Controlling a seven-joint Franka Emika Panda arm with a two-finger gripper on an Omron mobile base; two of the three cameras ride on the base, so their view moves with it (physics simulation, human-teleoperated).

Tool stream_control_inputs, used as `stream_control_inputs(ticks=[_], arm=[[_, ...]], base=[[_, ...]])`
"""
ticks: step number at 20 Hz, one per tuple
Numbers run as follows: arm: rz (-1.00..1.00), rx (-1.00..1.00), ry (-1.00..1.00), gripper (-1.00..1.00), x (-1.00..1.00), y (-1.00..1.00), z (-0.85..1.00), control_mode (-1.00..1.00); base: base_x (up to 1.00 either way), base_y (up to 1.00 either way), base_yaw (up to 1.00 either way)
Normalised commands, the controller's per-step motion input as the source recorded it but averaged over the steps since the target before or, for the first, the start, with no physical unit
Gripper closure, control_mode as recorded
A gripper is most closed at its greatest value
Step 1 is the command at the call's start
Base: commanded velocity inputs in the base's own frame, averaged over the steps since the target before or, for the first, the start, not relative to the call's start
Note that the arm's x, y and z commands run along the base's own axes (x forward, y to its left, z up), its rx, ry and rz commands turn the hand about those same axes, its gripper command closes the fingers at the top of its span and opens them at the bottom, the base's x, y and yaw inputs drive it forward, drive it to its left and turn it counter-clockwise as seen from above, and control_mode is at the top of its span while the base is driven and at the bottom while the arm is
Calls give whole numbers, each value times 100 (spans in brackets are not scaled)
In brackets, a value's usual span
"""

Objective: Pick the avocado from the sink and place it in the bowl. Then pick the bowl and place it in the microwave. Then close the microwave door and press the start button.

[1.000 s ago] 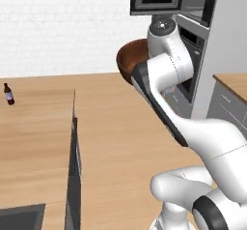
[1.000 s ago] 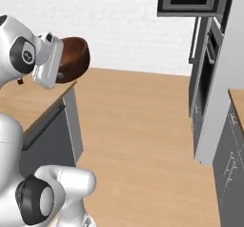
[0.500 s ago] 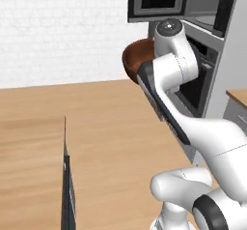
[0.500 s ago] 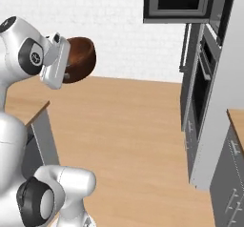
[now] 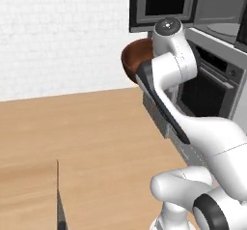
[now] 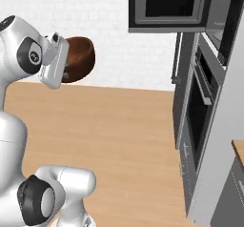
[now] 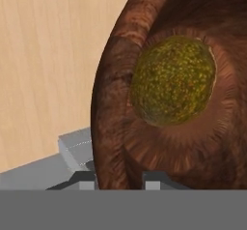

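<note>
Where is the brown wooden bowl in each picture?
Left base view: the bowl peeks out left of the white arm, upper middle.
Right base view: upper left, held up beside the arm.
Hand view: its rim sits between the claw's tips, with the avocado inside.
Shared landmark: the microwave, top of both base views.

Both base views look forward from behind the arm, left and right, sharing the raised bowl [image 5: 134, 60] ahead of the gripper [image 7: 119, 179], the microwave [image 6: 170, 6] and the oven beyond. Hand view: close on the bowl's rim.
</note>
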Motion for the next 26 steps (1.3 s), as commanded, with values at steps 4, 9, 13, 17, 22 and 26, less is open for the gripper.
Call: stream_control_inputs(ticks=[4, 9, 13, 17, 22, 26], arm=[[0, 0, 0, 100, 0, 0, 0, 100], [0, 0, 0, 100, 0, 0, 0, 100], [0, 0, 0, 100, 0, 0, 0, 100], [0, 0, 0, 100, 0, 0, 0, 100], [0, 0, 0, 100, 0, 0, 0, 100], [0, 0, 0, 100, 0, 0, 0, 100]], base=[[92, -18, -54], [46, 0, -77], [51, 20, -75], [29, 73, -71], [5, 95, -65], [-11, 100, -59]])
